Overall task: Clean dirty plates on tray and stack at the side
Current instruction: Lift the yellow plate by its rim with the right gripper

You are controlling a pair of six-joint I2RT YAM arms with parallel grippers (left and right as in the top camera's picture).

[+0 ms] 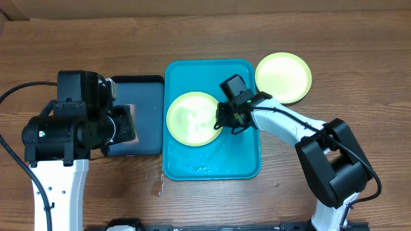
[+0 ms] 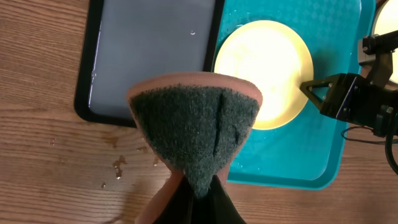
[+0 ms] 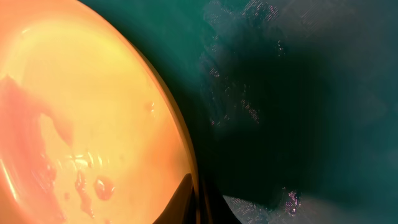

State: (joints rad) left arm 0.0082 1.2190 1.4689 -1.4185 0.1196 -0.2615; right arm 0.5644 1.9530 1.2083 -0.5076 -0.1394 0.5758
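Observation:
A pale yellow-green plate lies on the left half of the teal tray. My right gripper is shut on the plate's right rim; in the right wrist view the rim runs between the fingers, and red smears show on the plate. A second yellow-green plate lies on the table right of the tray. My left gripper is shut on a green-faced sponge above the dark tray's right edge. The light blue plate is out of view.
The dark navy tray lies against the teal tray's left side, its surface wet. Water drops lie on the wooden table near the teal tray's front left corner. The teal tray floor is wet.

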